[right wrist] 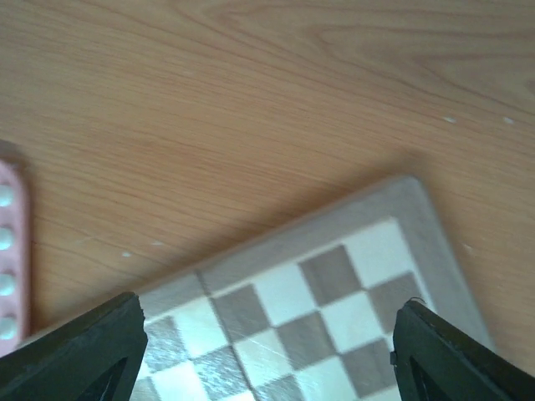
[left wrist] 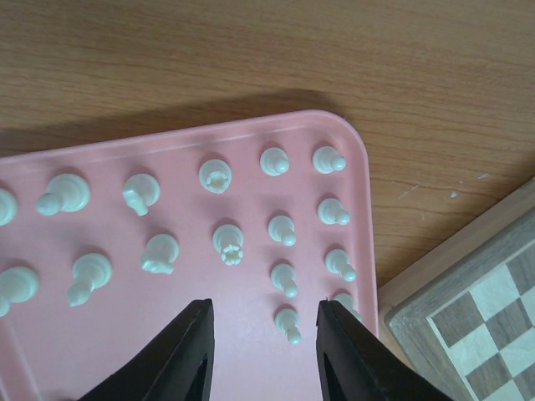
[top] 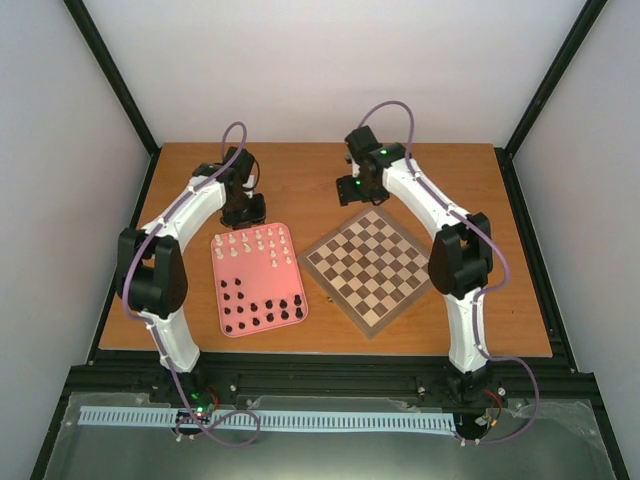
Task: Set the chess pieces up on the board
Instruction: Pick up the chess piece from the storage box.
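Note:
The cream-white chess pieces (top: 255, 243) stand in rows at the far end of a pink tray (top: 262, 276), and the black ones (top: 262, 311) at its near end. The board (top: 372, 267) lies bare to the tray's right. My left gripper (left wrist: 265, 322) hangs well above the tray's far right corner, open, with nothing between its fingers (left wrist: 188, 351). My right gripper (right wrist: 267, 313) is wide open above the board's (right wrist: 334, 276) far corner and holds nothing.
The wooden table (top: 300, 180) extends beyond tray and board, ringed by a black frame and white walls. In the left wrist view the board's corner (left wrist: 476, 326) lies just right of the tray's rim (left wrist: 365, 217). The tray's edge (right wrist: 8, 251) shows at the right wrist view's left.

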Controlling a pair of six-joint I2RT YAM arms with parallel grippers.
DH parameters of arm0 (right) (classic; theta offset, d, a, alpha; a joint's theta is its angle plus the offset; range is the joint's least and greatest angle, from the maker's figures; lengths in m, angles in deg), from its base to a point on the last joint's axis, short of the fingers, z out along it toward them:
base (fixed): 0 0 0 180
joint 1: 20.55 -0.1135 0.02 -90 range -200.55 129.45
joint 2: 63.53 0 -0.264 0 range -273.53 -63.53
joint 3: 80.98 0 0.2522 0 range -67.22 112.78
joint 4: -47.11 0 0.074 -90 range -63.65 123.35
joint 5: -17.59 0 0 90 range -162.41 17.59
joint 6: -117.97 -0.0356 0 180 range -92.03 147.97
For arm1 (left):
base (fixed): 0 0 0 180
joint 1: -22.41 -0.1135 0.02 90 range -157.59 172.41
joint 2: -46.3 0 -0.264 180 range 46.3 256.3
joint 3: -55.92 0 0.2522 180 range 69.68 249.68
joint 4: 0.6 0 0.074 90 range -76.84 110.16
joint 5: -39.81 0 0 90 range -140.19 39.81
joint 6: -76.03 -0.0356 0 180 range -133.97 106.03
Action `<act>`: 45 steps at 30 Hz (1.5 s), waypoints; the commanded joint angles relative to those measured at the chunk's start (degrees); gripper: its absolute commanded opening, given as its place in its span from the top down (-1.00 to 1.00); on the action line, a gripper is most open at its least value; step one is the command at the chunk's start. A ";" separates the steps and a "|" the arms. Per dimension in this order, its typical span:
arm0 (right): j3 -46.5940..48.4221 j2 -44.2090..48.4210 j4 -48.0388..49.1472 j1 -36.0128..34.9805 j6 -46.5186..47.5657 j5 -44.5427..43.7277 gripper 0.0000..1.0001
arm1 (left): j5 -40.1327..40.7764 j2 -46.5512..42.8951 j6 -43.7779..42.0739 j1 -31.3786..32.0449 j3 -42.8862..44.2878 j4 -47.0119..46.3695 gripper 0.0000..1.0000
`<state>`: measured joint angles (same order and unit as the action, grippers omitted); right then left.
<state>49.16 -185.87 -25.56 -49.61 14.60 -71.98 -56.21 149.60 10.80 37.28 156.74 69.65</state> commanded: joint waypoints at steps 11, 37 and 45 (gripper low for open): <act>-6.42 5.11 0.86 4.09 2.70 0.94 -0.63 | 1.51 10.66 2.91 0.85 8.83 0.36 0.28; -8.33 3.51 1.01 4.32 3.08 2.69 -0.63 | 1.82 13.13 2.74 -2.10 5.82 -0.74 0.34; -8.34 3.26 0.96 4.27 3.04 2.72 -0.63 | 1.38 14.26 2.25 -3.27 5.75 -1.15 0.35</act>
<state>41.22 -182.42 -24.69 -45.68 17.49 -69.75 -54.31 162.85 13.12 34.88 162.19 69.32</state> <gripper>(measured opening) 0.815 0.328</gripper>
